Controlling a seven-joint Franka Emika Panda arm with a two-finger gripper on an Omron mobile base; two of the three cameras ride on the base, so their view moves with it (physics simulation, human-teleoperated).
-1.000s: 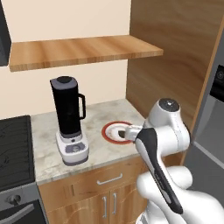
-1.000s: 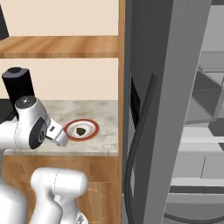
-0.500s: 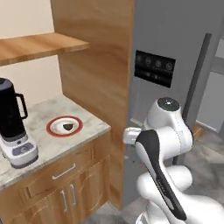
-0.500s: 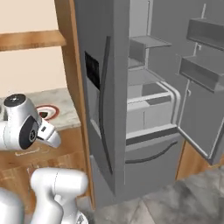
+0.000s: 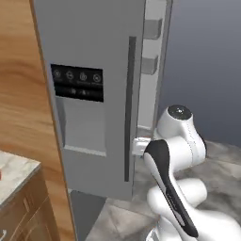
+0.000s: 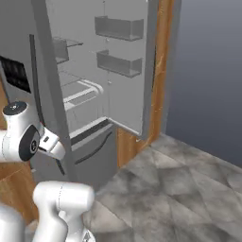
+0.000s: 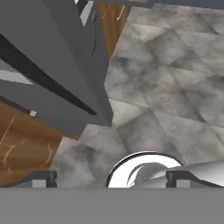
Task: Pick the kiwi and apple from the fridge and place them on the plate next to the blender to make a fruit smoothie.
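Fridge (image 6: 94,85) stands open beside the wide-spread jaws, untouched.

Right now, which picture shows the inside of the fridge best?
The right base view: the fridge stands open, showing grey shelves and door bins. The left base view shows its open door with the panel; the hand view shows just its lower edge.

White rounded arm (image 5: 176,141); dark joints

Grey fridge (image 5: 89,94) door with dark panel (image 5: 77,82), beside wooden cabinet (image 5: 19,94).
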